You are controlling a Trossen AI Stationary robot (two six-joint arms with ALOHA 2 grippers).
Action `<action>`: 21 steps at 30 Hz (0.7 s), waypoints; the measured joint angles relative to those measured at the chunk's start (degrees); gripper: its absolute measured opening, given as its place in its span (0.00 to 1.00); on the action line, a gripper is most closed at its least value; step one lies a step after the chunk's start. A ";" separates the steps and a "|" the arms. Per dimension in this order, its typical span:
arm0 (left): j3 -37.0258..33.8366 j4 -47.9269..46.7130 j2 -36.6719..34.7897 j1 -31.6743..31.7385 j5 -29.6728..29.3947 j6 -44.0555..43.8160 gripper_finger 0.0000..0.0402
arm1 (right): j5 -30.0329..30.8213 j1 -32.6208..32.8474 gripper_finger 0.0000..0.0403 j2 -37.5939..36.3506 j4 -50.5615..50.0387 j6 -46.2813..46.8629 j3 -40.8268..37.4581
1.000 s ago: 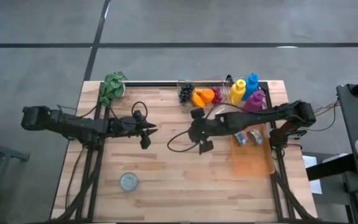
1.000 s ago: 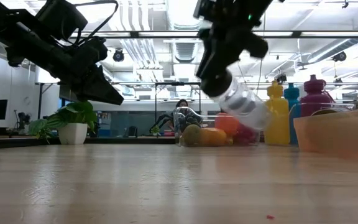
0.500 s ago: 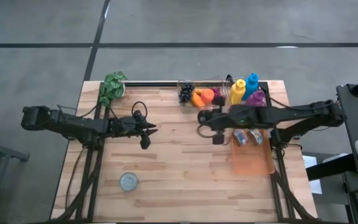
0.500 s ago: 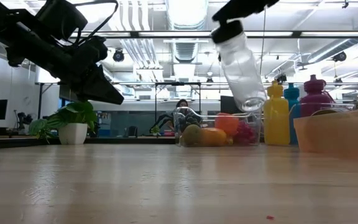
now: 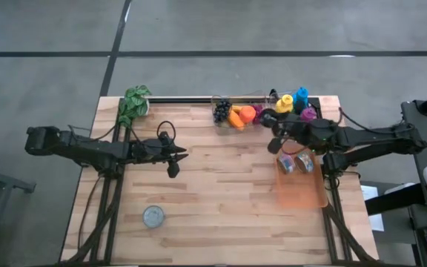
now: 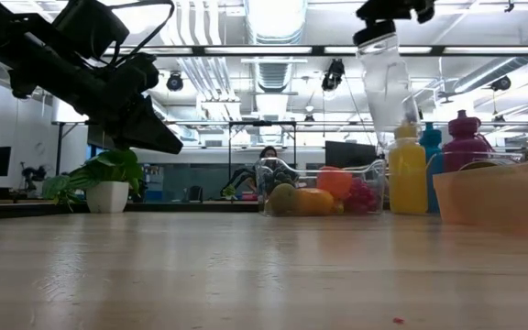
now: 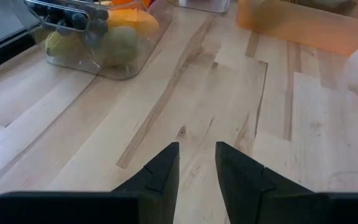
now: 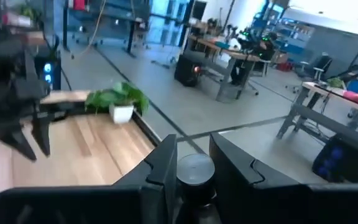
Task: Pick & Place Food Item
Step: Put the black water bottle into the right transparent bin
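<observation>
Pale wood table (image 5: pixel 213 200), matt; clear glossy plastic jar (image 6: pixel 385 78).

The floor (image 5: pixel 199 30) around the table was grey concrete, crossed by dark seams. Across the room, long light strips (image 6: pixel 273 18) and ducts ran along the ceiling (image 6: pixel 218 82), and a person (image 6: pixel 269 158) sat far back among desks. More desks (image 8: pixel 229 59) and a chair (image 8: pixel 321 62) stood on the open floor, under bright light from the far side.
</observation>
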 joint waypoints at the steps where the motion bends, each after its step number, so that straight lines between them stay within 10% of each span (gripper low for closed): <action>1: -0.01 0.00 0.00 -0.02 0.02 0.00 0.27 | 0.59 0.03 0.18 -0.59 0.14 0.29 0.02; 21: -0.01 0.13 0.00 -0.01 0.09 0.00 0.27 | 19.75 0.00 0.19 -12.76 13.73 1.21 -10.19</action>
